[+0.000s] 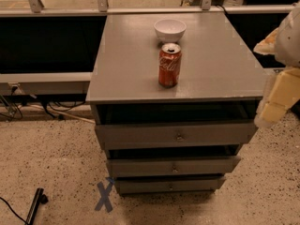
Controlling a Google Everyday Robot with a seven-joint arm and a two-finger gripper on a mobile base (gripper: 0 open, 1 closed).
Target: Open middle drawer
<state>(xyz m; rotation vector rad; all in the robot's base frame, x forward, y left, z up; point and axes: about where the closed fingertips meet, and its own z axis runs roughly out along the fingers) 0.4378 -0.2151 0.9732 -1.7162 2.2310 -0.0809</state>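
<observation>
A grey cabinet (136,78) has three drawers stacked under its top. The middle drawer (140,168) is a flat grey front with a small round metal knob (174,168) at its centre. It stands slightly out from the cabinet, with a dark gap above it. The top drawer (140,136) juts further forward and the lowest drawer (140,185) sits below. My gripper (275,101), cream-coloured, hangs at the right edge of the view. It is beside the cabinet's right front corner, higher than the cabinet top and apart from the knobs.
A red cola can (169,65) and a white bowl (169,30) stand on the cabinet top. A grey X mark (104,196) is taped on the speckled floor at the cabinet's lower left. A black object (35,205) and cables lie at the far left. A low ledge runs behind.
</observation>
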